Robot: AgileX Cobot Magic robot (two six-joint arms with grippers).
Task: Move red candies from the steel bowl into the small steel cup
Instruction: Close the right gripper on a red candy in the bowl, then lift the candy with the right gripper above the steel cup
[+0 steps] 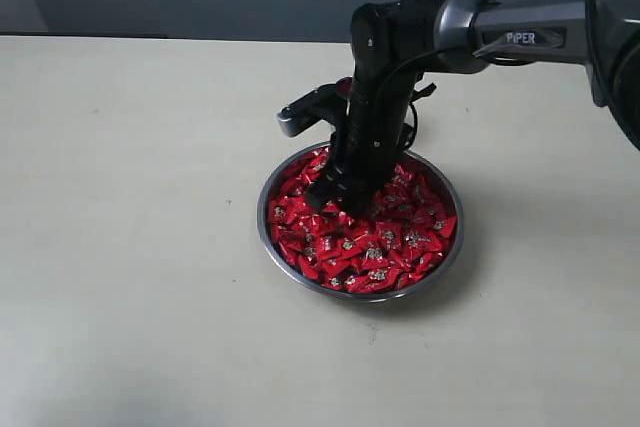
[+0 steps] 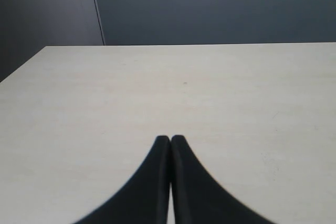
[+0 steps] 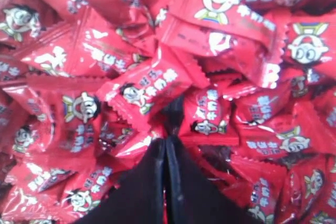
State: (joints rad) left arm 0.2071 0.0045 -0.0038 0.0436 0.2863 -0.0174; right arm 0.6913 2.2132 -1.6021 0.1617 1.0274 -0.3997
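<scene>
While my right gripper [image 1: 332, 204] sits with jaws together among the red candies [image 1: 390, 242] inside the steel bowl [image 1: 365, 297], I judge the transfer barely begun; the small steel cup is not visible.

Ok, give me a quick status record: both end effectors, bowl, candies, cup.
right end effector: shut, tips down among the red candies; a pinched candy cannot be confirmed
left end effector: shut, empty, over bare table
steel bowl: on the table, full of candies
small steel cup: not visible in any view
</scene>
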